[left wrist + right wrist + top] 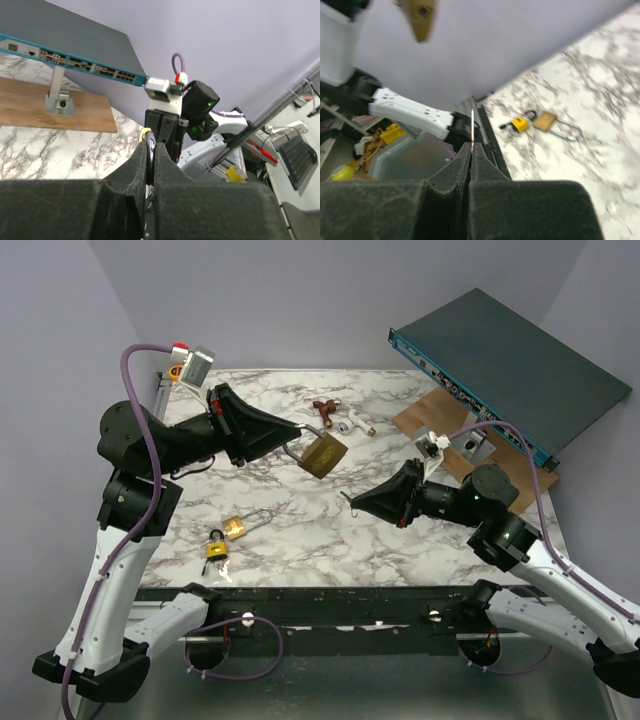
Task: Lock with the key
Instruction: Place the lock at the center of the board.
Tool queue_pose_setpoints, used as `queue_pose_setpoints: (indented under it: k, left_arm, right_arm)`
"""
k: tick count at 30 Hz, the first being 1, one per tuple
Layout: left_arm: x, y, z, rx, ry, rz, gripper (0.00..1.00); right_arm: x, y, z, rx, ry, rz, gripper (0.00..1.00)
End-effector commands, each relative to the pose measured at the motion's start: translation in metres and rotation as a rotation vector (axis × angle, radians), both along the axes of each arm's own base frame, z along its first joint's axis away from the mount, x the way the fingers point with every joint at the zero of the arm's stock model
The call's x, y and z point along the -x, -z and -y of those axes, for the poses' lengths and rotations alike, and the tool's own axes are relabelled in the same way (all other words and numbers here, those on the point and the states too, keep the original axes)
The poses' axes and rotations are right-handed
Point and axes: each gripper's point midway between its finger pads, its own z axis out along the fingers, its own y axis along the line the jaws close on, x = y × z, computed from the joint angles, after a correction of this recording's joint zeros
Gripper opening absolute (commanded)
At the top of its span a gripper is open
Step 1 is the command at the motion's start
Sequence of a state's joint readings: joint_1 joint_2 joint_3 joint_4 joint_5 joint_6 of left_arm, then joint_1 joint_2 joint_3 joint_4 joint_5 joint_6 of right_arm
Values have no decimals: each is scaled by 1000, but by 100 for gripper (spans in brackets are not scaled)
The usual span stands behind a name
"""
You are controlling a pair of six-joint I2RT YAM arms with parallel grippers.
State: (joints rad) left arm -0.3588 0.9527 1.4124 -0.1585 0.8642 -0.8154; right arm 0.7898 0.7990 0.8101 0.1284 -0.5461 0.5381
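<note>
The big padlock (pixel 322 455) hung over the middle of the table (pixel 420 540), its shackle pinched in the left gripper (pixel 297 438). The key (pixel 472 125) stuck out of the right gripper (pixel 356 502) just right of it and nearer the arms. Two small padlocks (pixel 237 528) lay side by side at the near left, small parts (pixel 342 420) lay behind the big one, and at the far right a network box (pixel 510 370) stood propped over a board (pixel 425 418).
</note>
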Motion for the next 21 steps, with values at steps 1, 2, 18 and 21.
queue_pose_setpoints:
  k: [1,2,18,21]
  left_arm:
    - [-40,10,-5,35,-150,-61,0]
    - [-53,23,-3,31,-175,-104,0]
    - [-207,215,79,119,-240,-585,0]
    - [-228,250,109,124,-210,-678,0]
  right_arm:
    - [-46,74,12,197,262,-152,1]
    - [-56,84,15,220,318,-186,1]
    - [-186,244,133,142,1046,-659,1]
    - [-188,268,145,55,1066,-728,1]
